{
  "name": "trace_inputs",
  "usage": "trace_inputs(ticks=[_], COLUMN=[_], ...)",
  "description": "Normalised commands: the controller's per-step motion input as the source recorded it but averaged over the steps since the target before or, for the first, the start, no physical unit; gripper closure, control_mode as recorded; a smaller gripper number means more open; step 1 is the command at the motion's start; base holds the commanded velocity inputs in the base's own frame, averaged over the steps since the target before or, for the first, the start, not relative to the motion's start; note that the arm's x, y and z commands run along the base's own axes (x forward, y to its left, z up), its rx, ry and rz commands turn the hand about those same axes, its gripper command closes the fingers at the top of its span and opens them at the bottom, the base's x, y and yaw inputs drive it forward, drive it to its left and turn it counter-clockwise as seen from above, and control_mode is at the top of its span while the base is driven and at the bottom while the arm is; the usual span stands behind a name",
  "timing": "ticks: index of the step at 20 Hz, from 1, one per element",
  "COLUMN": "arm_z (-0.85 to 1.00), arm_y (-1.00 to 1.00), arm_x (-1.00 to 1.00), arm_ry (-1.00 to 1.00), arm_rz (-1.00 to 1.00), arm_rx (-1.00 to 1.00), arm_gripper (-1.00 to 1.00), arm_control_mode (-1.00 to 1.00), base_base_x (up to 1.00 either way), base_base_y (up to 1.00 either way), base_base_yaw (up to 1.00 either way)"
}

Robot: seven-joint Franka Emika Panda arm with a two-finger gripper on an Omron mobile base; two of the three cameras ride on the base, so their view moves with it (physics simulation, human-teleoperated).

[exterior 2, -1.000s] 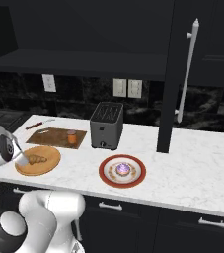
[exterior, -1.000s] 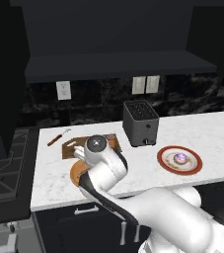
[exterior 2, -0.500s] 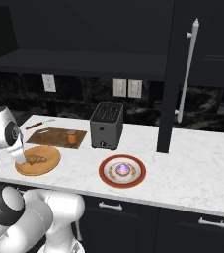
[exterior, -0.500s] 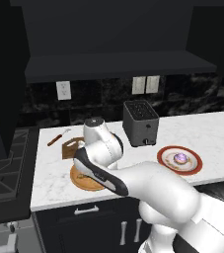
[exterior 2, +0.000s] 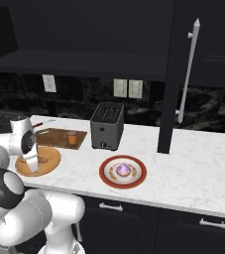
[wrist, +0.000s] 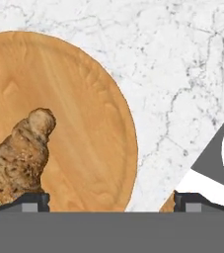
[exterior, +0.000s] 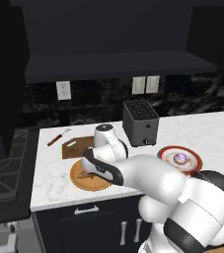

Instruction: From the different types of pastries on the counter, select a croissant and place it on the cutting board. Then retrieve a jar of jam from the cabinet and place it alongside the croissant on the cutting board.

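Note:
The golden-brown croissant (wrist: 16,163) lies on a round light wooden plate (wrist: 89,113), close under my hand. My gripper (wrist: 111,200) is open just above the plate, and the croissant sits by the left fingertip (wrist: 32,199), not centred between the fingers. From the right base view, my hand hangs over the plate (exterior 2: 48,159) with the gripper (exterior 2: 32,167) pointing down. Behind it lies the dark cutting board (exterior 2: 54,135) with the orange jar of jam (exterior 2: 72,138) standing on it. My arm covers most of the board (exterior: 74,146) in the left base view.
A dark toaster (exterior 2: 107,126) stands right of the board. A red plate holds the purple-topped round pastry (exterior 2: 123,170) near the counter's (exterior 2: 193,163) front. A red-handled utensil (exterior: 58,137) lies left of the board. The stove sits past the counter's left end.
The arm has folded forward and the hand has shifted a little across the round plate, toward the right in the right base view. Nothing on the counter has moved.

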Motion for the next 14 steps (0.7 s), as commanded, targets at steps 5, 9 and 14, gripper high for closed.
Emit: trace_inputs(ticks=[5,9,14], arm_z=[-0.05,-0.01,0.0], arm_y=[0.04,0.24,0.29], arm_x=[-0.06,0.0,0.11], arm_ry=[0.0,-0.01,-0.14], arm_rz=[0.0,-0.05,-0.11], arm_rx=[0.16,0.04,0.0], arm_gripper=[-1.0,-1.0,-1.0], arm_control_mode=[-1.0,-1.0,-1.0], base_base_x=[0.0,0.0,0.0], base_base_y=[0.0,0.0,0.0], base_base_yaw=[0.0,0.0,0.0])
